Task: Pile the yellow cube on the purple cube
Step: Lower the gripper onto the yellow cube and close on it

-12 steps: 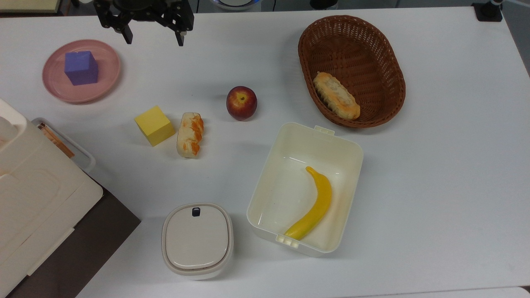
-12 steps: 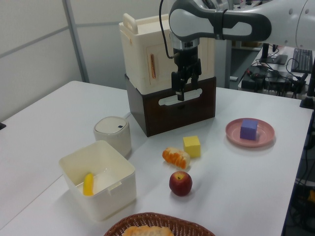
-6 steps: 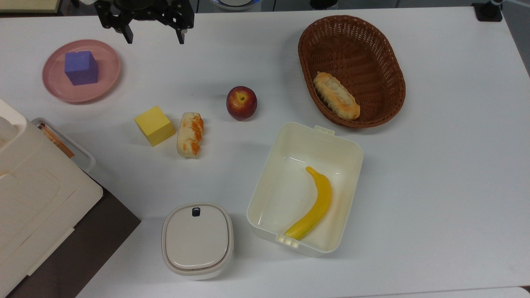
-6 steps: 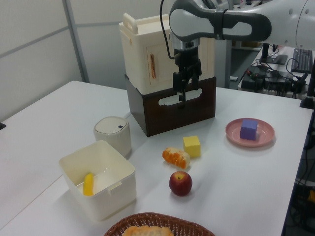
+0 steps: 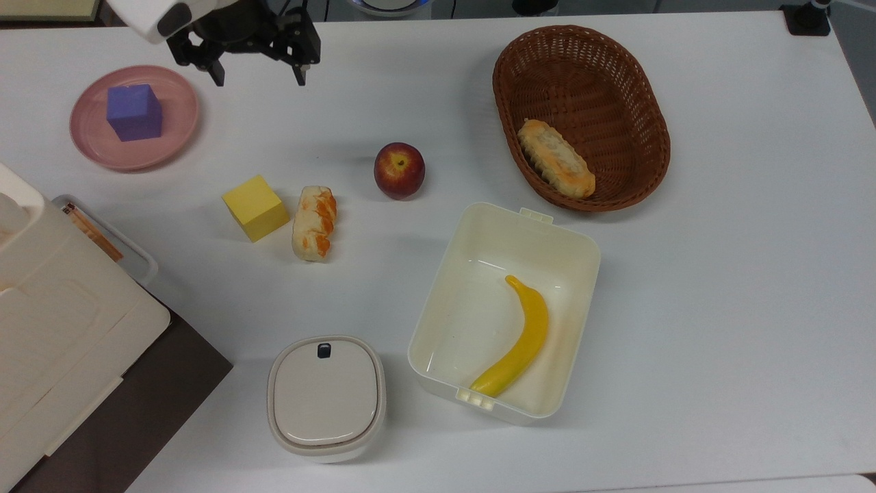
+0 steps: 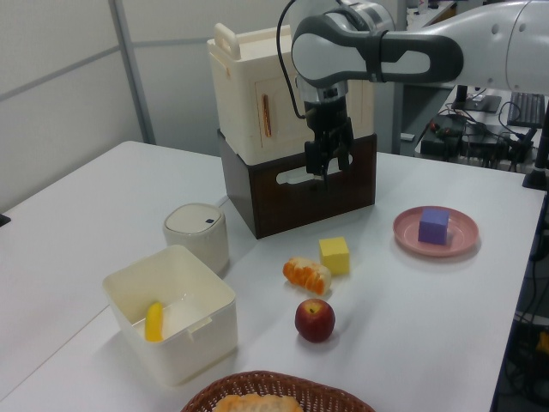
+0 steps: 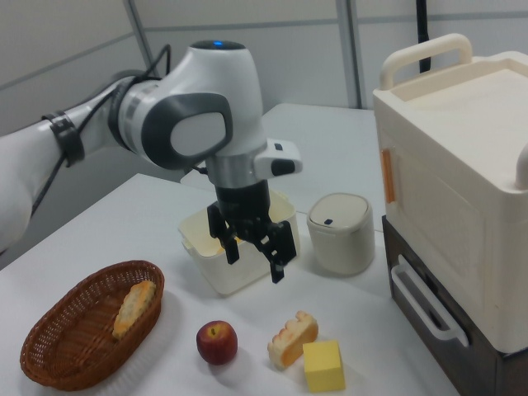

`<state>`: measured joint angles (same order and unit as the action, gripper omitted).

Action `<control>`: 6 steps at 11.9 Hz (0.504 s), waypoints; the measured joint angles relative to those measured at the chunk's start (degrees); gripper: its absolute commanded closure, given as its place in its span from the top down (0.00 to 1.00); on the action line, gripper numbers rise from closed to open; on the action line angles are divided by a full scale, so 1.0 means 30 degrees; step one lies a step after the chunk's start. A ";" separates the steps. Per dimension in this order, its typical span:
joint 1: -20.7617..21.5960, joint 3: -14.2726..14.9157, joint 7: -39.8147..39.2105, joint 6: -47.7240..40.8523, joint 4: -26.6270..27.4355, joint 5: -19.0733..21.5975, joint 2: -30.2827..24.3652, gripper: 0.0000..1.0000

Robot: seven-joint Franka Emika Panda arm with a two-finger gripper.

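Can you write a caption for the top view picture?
Open gripper above the table, yellow cube beside a pastry, purple cube on a pink plate.

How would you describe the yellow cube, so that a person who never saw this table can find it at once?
In the top view, start from the pink plate at the upper left of the white table and go down and right. The yellow cube sits on the bare table, close beside a white-and-orange pastry. Unlike the curved banana in the cream box, it is a plain, sharp-edged block.
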<state>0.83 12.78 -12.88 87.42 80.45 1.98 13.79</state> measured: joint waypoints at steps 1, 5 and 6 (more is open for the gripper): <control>-0.0145 0.0003 -0.0105 0.0000 0.0027 -0.0008 0.0207 1.00; -0.0537 0.0004 -0.2926 0.0121 0.0148 -0.1324 0.1769 1.00; -0.0595 0.0003 -0.3735 0.0393 0.0151 -0.1415 0.2164 1.00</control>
<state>-0.96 12.79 -24.08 88.60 80.90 -2.26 20.28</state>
